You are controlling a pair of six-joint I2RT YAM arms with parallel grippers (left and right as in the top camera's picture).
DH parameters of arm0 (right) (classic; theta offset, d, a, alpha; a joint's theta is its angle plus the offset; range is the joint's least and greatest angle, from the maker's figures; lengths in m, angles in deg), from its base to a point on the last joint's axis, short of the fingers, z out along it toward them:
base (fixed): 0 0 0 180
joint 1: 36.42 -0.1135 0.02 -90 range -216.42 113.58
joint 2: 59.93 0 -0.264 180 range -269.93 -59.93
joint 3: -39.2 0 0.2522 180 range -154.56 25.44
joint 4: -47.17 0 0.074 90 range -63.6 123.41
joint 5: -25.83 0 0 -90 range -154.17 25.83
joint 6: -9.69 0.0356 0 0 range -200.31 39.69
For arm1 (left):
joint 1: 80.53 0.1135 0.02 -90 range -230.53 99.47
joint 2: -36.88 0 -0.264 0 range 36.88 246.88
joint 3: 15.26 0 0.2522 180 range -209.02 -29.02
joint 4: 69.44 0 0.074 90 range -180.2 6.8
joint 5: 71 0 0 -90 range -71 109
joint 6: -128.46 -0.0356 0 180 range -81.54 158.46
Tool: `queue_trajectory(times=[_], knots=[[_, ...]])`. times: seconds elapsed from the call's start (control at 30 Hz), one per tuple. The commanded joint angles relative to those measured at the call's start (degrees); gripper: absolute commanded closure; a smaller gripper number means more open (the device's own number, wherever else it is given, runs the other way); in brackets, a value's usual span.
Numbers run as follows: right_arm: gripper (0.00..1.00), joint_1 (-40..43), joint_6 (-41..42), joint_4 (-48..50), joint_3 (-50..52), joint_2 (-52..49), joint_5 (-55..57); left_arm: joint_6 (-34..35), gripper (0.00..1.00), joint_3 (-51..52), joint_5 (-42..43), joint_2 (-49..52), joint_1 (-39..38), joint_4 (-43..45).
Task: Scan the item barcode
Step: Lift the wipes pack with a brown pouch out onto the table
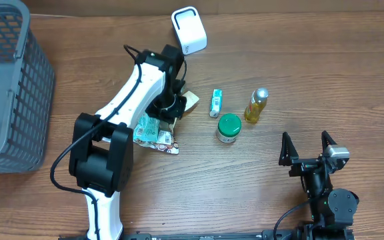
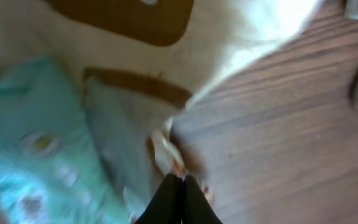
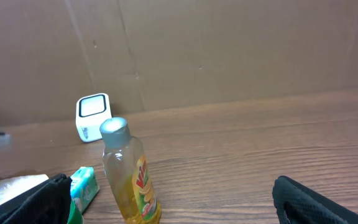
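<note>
Your left pincer [image 1: 174, 112] is reaching down on the robot's side of the barcode scanner [image 1: 189, 29], close to it. Its fingertips are pressing together. In the left wrist view the black tips [image 2: 179, 190] are meeting on a thin corner flap of the cream-and-brown packet [image 2: 229, 43]. That view is blurring, so you are getting no print detail.

The cream-and-brown packet [image 1: 192, 101] is lying flat on the worktop [image 1: 312, 67], directly toward the robot from the scanner. It is partly hiding under the left arm. A teal packet [image 1: 153, 132] is lying further toward the robot from the scanner and slightly to its left, touching or overlapping the cream one [image 2: 30, 137].

The scanner is sitting at the far edge of the worktop; the right wrist view is showing its window face [image 3: 93, 116].

A small teal pack [image 1: 216, 103] is lying toward the robot and just right of the scanner. A green-lidded jar [image 1: 229, 127] is standing just on the robot's side of that pack. A yellow bottle [image 1: 257, 105] is standing further right.

Your right pincer [image 1: 307, 148] is waiting well to the right of the scanner on the robot's side, fingers wide apart and holding nothing [image 3: 179, 208].

A grey basket [image 1: 35, 73] is sitting far left of the scanner.
</note>
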Motion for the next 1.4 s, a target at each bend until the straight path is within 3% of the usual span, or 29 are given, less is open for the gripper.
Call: queue_trajectory(times=[0.0, 0.13, 0.33, 0.43, 0.73, 1.03, 1.37], knots=[[0.0, -0.31, 0.22, 0.2, 0.59, 0.42, 0.55, 3.06, 0.96, 5.11, -1.86, -0.02, -0.11, 2.58], [0.0, -0.31, 0.22, 0.2, 0.59, 0.42, 0.55, 3.04, 0.96, 9.4, -1.18, -0.02, -0.11, 6.27], [0.0, -0.31, 0.24, 0.2, 0.59, 0.42, 0.55, -3.58, 0.96, 5.6, 15.76, -1.18, 0.09, 7.1], [0.0, -0.31, 0.24, 0.2, 0.59, 0.42, 0.55, -3.65, 0.96, 1.86, 19.02, -2.95, 0.35, 6.45], [0.0, -0.31, 0.24, 0.2, 0.59, 0.42, 0.55, -0.13, 0.96, -6.25, 2.64, -6.38, 3.41, -3.87], [0.0, -0.31, 0.22, 0.2, 0.59, 0.42, 0.55, -2.01, 0.96, -2.6, 3.32, -5.92, 6.75, -4.57], [0.0, -0.31, 0.22, 0.2, 0.59, 0.42, 0.55, -0.57, 0.96, 6.88, 3.3, -5.81, 6.75, 5.29]])
